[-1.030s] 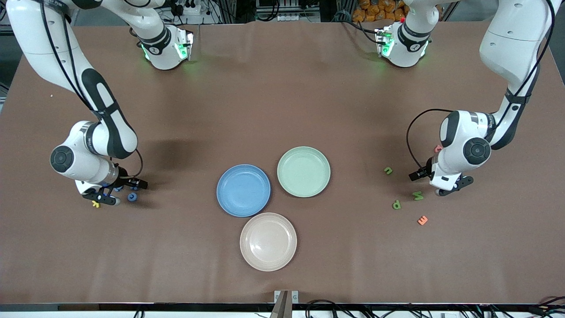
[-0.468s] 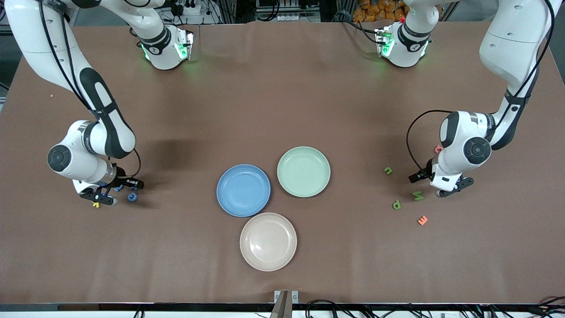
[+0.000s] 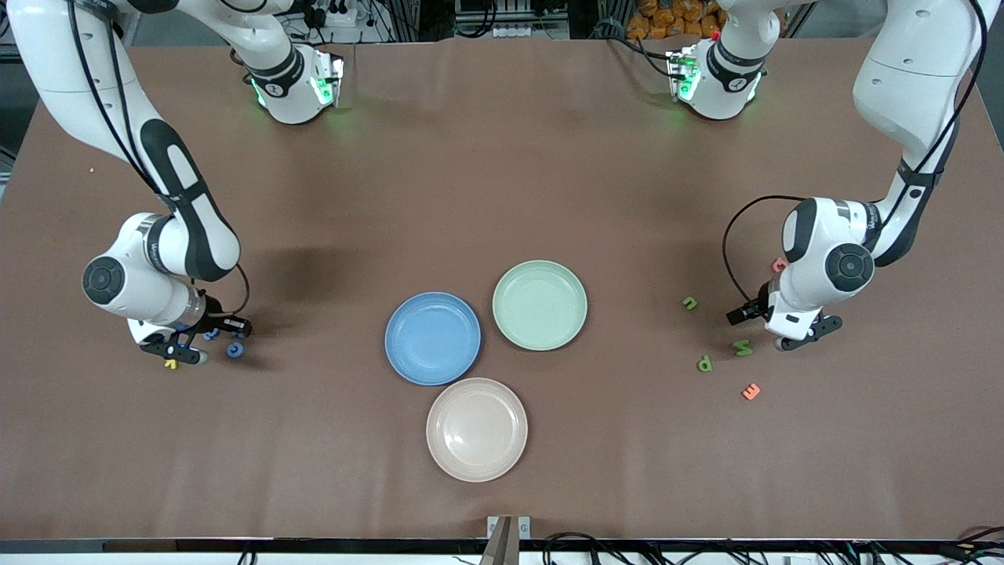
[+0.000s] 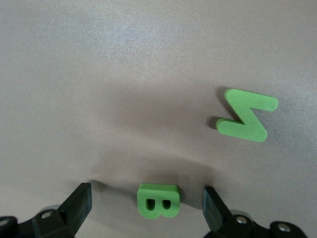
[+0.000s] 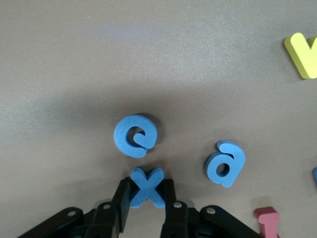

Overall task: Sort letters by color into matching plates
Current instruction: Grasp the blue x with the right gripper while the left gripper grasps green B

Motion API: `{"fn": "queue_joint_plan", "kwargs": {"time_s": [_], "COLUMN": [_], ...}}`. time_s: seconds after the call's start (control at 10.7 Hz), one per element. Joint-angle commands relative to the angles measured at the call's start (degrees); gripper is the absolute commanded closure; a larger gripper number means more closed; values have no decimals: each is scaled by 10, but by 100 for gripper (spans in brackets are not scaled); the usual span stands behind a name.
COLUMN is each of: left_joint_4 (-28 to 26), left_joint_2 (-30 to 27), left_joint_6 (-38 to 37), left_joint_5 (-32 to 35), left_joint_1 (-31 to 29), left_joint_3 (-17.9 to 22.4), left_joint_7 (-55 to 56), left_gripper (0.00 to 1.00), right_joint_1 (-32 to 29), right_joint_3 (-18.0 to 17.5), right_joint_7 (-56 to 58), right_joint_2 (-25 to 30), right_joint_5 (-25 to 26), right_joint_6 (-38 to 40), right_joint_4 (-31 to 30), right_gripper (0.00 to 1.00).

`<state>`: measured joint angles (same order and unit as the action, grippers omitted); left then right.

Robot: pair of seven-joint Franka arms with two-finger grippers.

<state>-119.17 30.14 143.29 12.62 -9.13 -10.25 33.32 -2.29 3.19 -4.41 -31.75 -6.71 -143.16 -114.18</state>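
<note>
The right end effector is down at the tabletop at the right arm's end, its fingers pressed against both sides of a blue x. The x lies flat, poking out from between the fingers toward a blue e just beside it. A blue a lies near them, its long axis tilted, with a yellow letter and a pink letter farther out.

The left end effector is low at the left arm's end, jaws wide apart, with a green B flat between the fingers and touching neither. A green N lies nearby, its long axis slanting. Green P and green n lie toward the plates; an orange E lies nearer the front camera.

The blue plate and green plate sit side by side at mid-tabletop, with a beige plate nearer the front camera.
</note>
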Motion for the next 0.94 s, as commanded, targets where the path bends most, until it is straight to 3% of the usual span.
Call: {"fn": "queue_joint_plan", "kwargs": {"time_s": [0.0,0.19,0.47,0.84], "left_joint_4": [1,0,-7,-12], "left_joint_2": [4,4,4,4], "left_joint_6": [10,10,21,34], "left_joint_5": [12,12,13,16], "left_joint_1": [-32,-55,-57,-58], "left_joint_3": [-32,-60,-63,-63], "left_joint_7": [-2,-3,-6,-7], "left_gripper": [0,0,0,0], "right_joint_1": [-4,2,40,132], "right_joint_3": [-6,-6,-7,-7], "right_joint_7": [3,7,19,14], "right_joint_2": [0,5,31,28], "right_joint_5": [-4,6,55,44], "right_joint_6": [-7,-4,30,56], "right_joint_4": [-15,-11,17,70], "right_gripper": [80,83,83,83]}}
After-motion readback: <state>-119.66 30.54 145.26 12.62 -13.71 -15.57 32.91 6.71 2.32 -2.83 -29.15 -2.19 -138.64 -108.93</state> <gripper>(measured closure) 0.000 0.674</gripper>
